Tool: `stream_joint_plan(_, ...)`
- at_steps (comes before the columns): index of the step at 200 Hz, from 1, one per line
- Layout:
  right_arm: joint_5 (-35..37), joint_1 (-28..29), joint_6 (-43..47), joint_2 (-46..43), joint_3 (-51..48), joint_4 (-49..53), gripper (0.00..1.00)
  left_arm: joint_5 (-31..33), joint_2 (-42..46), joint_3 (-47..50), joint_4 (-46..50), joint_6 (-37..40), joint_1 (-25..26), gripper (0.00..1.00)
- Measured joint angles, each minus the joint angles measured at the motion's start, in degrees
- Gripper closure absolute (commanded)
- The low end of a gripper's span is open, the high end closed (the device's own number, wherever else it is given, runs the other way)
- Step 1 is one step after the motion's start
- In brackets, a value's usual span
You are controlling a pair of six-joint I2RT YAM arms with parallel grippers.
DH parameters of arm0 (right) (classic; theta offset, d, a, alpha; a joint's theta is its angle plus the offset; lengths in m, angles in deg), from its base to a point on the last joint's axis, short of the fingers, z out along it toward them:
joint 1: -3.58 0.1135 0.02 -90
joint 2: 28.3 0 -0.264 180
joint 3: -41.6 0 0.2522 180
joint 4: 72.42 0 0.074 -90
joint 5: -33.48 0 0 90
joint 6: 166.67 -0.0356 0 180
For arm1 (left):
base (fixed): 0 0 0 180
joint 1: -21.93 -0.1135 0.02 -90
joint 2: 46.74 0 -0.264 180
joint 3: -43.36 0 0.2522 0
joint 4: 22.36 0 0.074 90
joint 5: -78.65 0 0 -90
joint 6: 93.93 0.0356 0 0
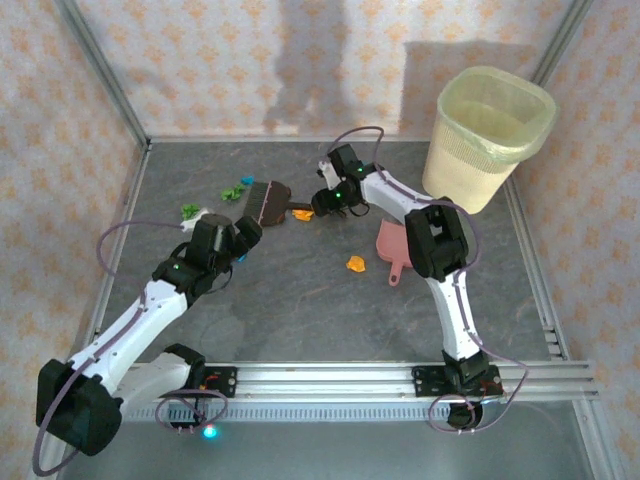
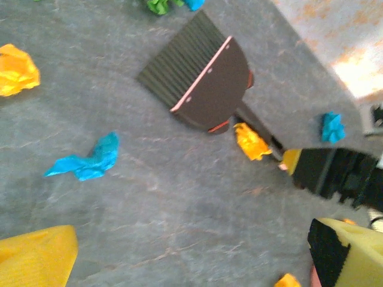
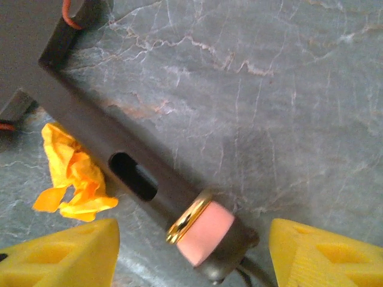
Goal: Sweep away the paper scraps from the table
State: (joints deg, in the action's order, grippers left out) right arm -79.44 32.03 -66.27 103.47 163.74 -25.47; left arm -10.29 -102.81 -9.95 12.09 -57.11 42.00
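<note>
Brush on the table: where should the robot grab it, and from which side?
By the slim handle, just short of its pink end cap, coming straight down from above. The brush lies flat, its bristle head looks too wide, and the handle is narrow enough for a finger on each side.

In the right wrist view the brush handle (image 3: 84, 119) runs off the top-left corner, most of its head out of frame — while the left wrist view clips a green scrap (image 2: 160, 5) at its top edge and an orange scrap (image 2: 288, 280) at the bottom edge
</note>
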Motion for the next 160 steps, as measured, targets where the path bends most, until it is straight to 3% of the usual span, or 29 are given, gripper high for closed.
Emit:
stream_joint_plan(88, 3.9, 1.9, 7.6, 8.3, 13.0, 11.2, 0.38, 3.3, 1.2, 4.3, 1.0, 3.8, 0.1, 0.00)
stream_joint_plan(160, 6.6, 3.3, 9.4, 9.9, 15.1, 12.7, 0.59, 3.3, 1.2, 4.4, 0.9, 3.8, 0.2, 0.00)
